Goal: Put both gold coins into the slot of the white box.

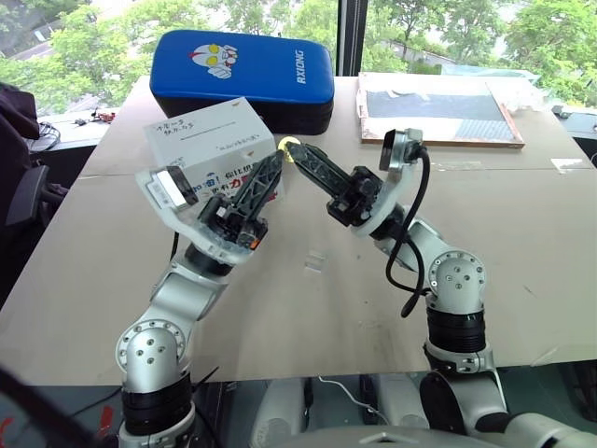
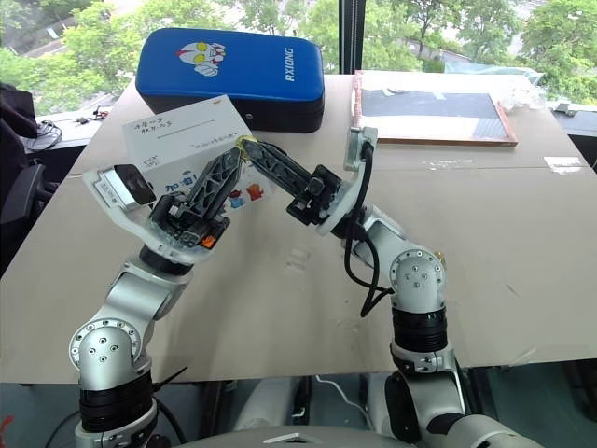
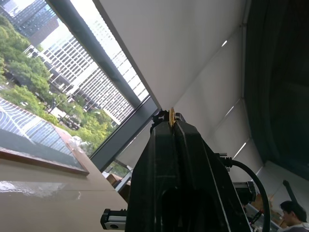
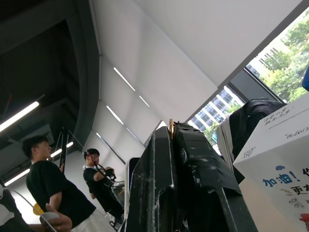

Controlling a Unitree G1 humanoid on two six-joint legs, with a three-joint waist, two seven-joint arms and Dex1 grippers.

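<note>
Coin (image 1: 290, 146) pinched between both grippers' shut tips, left gripper (image 1: 278, 157) and right gripper (image 1: 300, 149); we release one side before carrying to slot (image 1: 207, 132) of white box (image 1: 210, 140).

Gold coin (image 3: 172, 117) shiny metal, edge glinting between matt black plastic fingers (image 3: 159, 164) of left tool (image 1: 283, 152). Right tool (image 1: 295, 149) same ribbed matt black plastic. White box (image 1: 210, 140) matt cardboard, printed side, handwritten top. Blue case (image 1: 242, 70) glossy, padded. Counter (image 1: 522, 243) pale matt board, lightly scuffed. Wood-framed panel (image 1: 438, 112) behind.
</note>
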